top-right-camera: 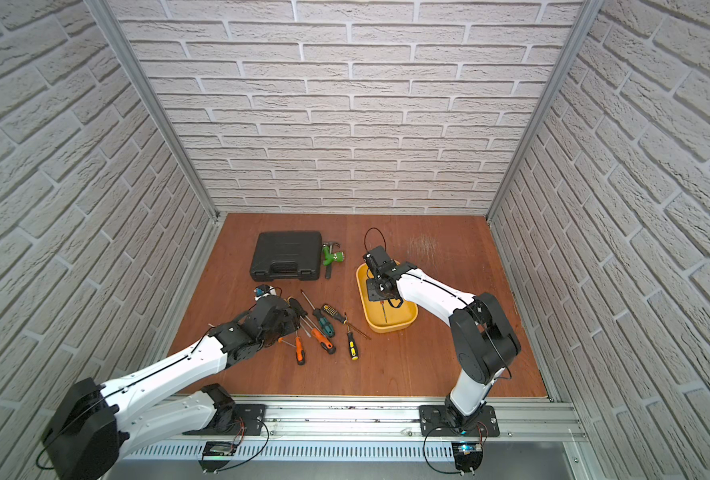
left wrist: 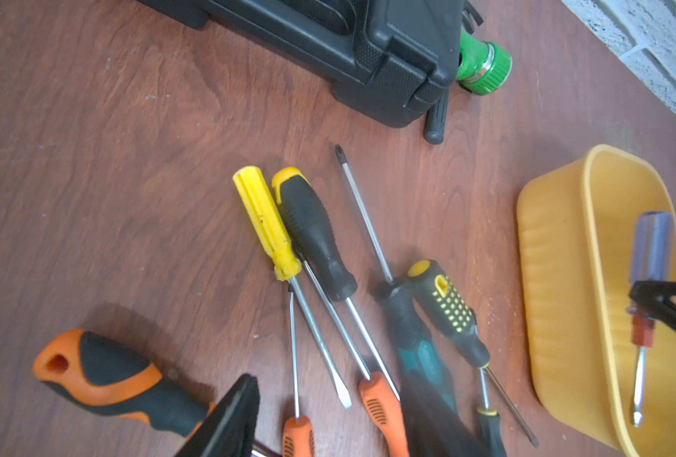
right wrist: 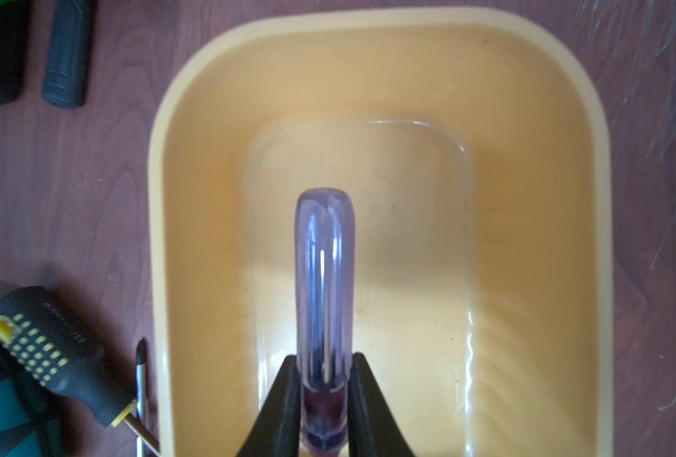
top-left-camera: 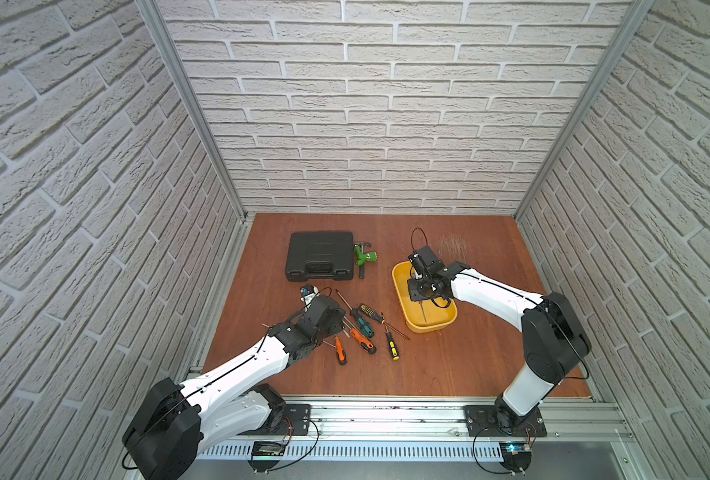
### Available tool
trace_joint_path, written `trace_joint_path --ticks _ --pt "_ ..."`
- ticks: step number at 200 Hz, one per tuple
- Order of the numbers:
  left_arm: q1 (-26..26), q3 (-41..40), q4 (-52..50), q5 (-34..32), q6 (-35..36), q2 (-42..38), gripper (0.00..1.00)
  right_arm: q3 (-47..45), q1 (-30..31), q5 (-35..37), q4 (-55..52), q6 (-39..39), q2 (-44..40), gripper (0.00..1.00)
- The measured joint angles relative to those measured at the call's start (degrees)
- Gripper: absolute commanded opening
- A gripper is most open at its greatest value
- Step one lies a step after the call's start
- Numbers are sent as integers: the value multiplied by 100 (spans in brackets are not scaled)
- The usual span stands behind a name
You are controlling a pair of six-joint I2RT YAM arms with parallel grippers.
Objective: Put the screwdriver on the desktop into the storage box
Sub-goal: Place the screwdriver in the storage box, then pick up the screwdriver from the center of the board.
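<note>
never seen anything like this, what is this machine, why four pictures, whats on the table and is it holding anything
These are two robot arms, left and right, mounted at the front edge of a wooden desktop. Each ends in a two-fingered gripper. The two wide pictures come from two cameras side by side high above, so they look nearly alike. The two close-ups come from small cameras on the arms' wrists. On the desktop lie a black tool case, a green hose nozzle, a pile of screwdrivers and a yellow storage box. The right gripper is shut on a clear-handled screwdriver, holding it in the box's opening. The left gripper hangs open over the pile, holding nothing.
</note>
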Motion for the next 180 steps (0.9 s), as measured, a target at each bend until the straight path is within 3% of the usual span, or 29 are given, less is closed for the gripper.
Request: trace_joint_path --ticks 14,68,98,141,180 --pt "0 0 15 13 0 4 62 -20 0 -15 83 -46 111 5" --pt "0 0 46 48 0 125 62 -20 50 -136 354 -101 243 38" --pt "0 0 98 76 0 157 62 -20 70 -133 389 -129 243 48" --pt "0 0 142 98 0 164 62 -37 98 4 348 -127 125 45" --pt "0 0 151 81 -9 192 62 -514 551 4 365 98 -986 34"
